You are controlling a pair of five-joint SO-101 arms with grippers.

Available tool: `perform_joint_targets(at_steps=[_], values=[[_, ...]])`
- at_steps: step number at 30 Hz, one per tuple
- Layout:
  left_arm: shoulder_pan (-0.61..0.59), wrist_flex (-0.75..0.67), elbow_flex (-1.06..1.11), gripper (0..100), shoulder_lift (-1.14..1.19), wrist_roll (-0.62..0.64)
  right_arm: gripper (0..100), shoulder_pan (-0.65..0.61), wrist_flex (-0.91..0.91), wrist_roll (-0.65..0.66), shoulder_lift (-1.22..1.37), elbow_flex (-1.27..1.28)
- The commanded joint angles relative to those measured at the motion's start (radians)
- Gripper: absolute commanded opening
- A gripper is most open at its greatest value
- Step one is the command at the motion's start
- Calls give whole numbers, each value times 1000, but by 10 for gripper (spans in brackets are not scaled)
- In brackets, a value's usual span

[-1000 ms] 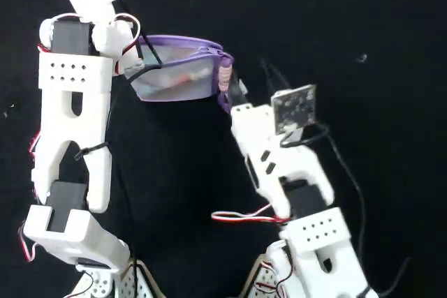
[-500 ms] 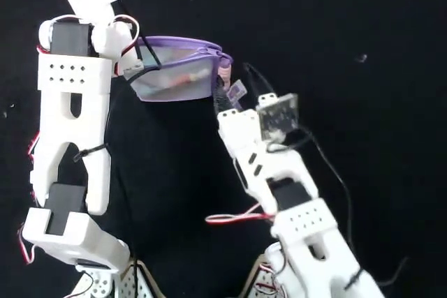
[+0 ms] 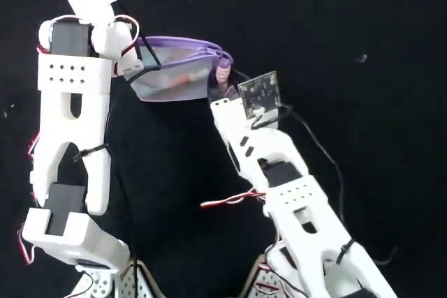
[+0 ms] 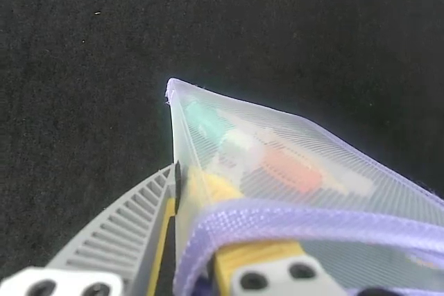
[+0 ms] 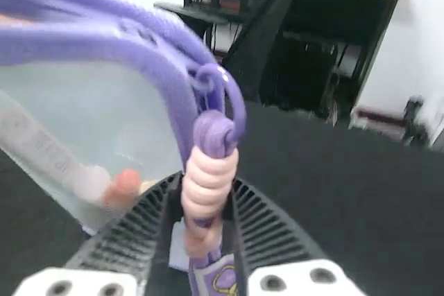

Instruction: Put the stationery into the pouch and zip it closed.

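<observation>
Purple-trimmed clear mesh pouch (image 3: 174, 80), stationery (image 4: 291, 171) inside, hangs over the black bench (image 3: 363, 102), long axis nine-to-three o'clock: left jaws pinch its nine o'clock end, right jaws pinch the coiled pink zipper pull (image 3: 223, 73) at three.

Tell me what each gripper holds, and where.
Left gripper holds the pouch by one end of its rim; right gripper holds the zipper pull by its coiled cord.
</observation>
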Motion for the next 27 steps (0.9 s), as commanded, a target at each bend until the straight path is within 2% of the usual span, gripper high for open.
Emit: perform_joint_targets(at_steps=[1, 6, 9, 15, 19, 22, 27], values=[[-7, -8, 5, 30, -12, 8, 15, -11, -25, 37, -74, -12], [-7, -14, 5, 30, -12, 8, 11, -8, -12, 44, -90, -12], [-7, -14, -4, 31, -12, 8, 11, -8, 75, 74, -97, -45], [-8, -6, -87, 191, -14, 14, 11, -8, 470, 115, -97, -254], [-28, -3, -177, 198, -15, 32, 11, -6, 717, 115, -91, -430], [-74, 8, -277, 202, -14, 129, 11, -6, 870, 115, -88, -570], [-127, -2, -418, 203, -6, 170, 11, 38, 1019, 110, -62, -776]])
